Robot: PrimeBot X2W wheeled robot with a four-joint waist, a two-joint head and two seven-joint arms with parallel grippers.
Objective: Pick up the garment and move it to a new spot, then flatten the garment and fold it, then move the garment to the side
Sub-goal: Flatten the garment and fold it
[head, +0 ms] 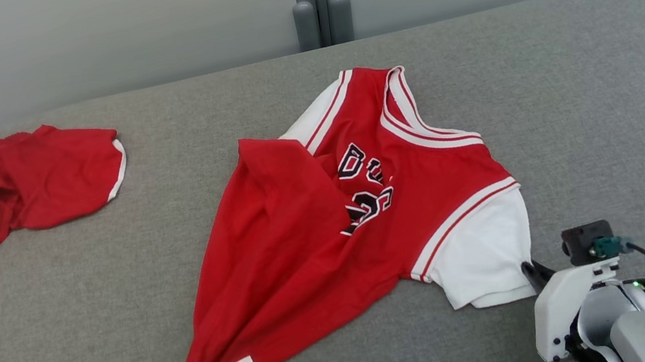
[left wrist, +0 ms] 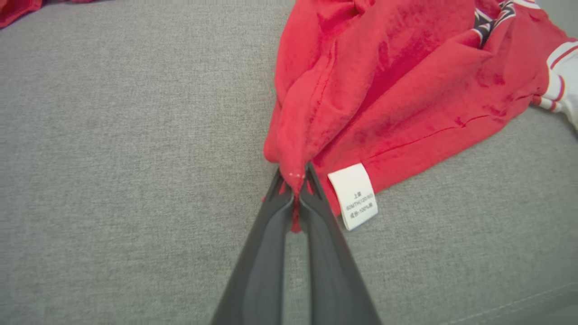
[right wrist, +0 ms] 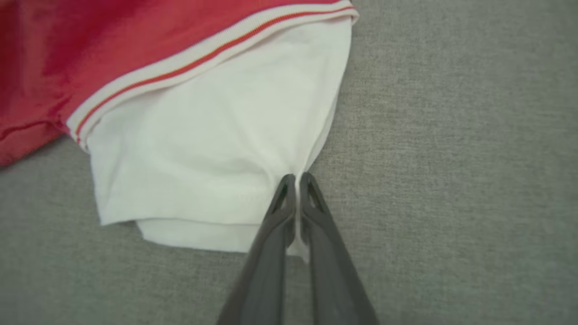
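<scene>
Red garment (head: 322, 259) pinched by L gripper (left wrist: 295, 183), R gripper (right wrist: 297, 180)

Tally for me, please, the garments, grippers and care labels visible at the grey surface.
Red-and-white garments: 2 (jersey, crumpled garment)
Grippers: 2 (left gripper, right gripper, both shut on the jersey)
Care labels: 1 (care label at the jersey's hem)
Total: 5

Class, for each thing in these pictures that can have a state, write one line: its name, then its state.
Red jersey: lying on the grey surface, rumpled, one side folded over the chest print.
White sleeve: lying flat, edge pinched.
Left gripper: shut on the jersey's red hem corner.
Right gripper: shut on the white sleeve's edge.
Second red garment: crumpled, untouched.
</scene>
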